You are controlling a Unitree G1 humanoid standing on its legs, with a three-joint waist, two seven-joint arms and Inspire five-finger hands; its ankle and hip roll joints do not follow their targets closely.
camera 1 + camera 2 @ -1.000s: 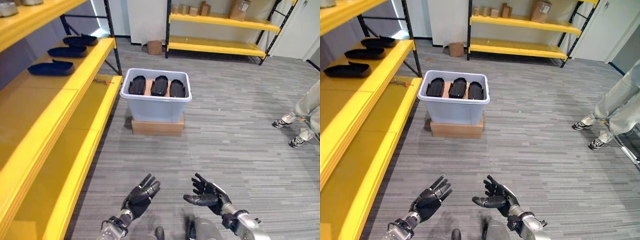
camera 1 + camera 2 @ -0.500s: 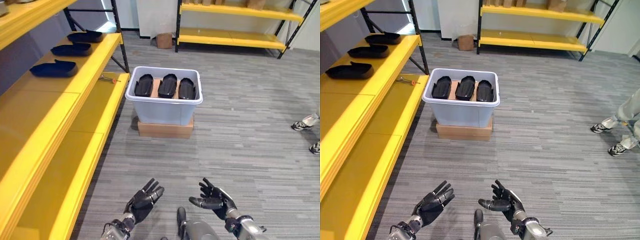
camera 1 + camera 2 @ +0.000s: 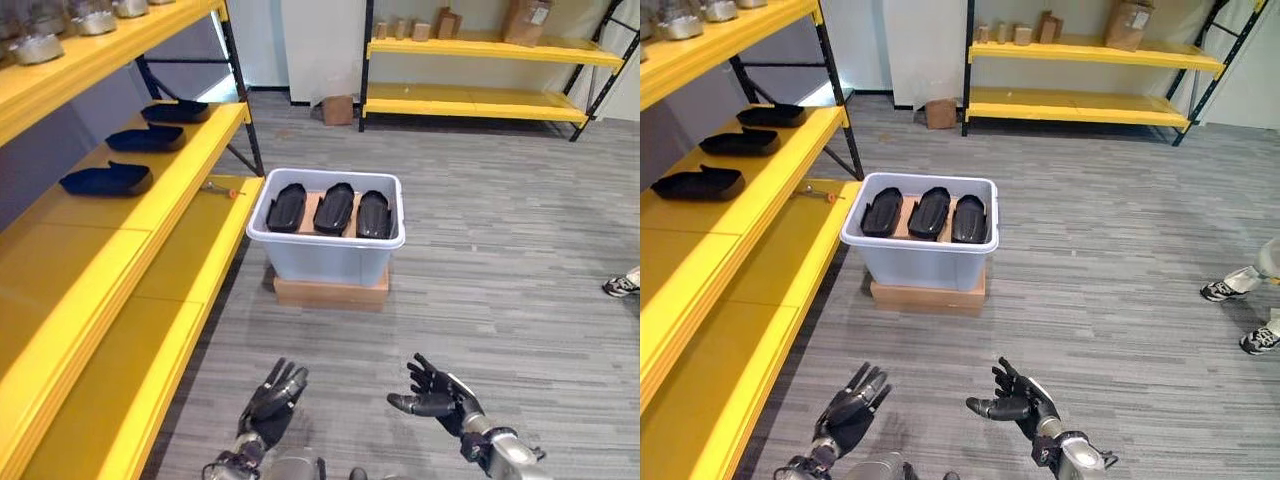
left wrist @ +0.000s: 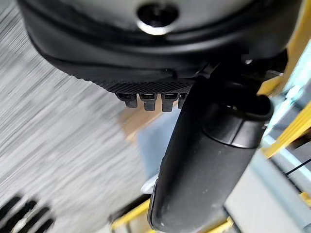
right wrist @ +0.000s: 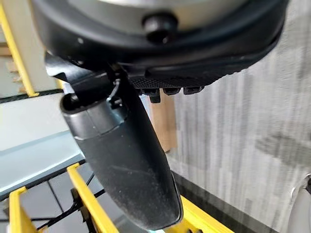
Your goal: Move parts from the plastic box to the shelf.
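Both empty and spread-fingered over the grey floor [image 3: 500,300]: left hand [image 3: 268,405] and right hand [image 3: 438,393], low in the head views, well short of the plastic box [image 3: 335,262]. Three black parts [image 3: 334,208] side by side inside the box, on a cardboard base [image 3: 330,293]. Three more black trays [image 3: 106,180] along the yellow shelf [image 3: 150,215] at left.

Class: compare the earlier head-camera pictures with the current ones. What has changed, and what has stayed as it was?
The camera moved: the whole view shifted. Nothing was taken hold of or let go. The left hand and right hand stay open and empty, low over the floor. Three black parts remain in the box, three more on the shelf.
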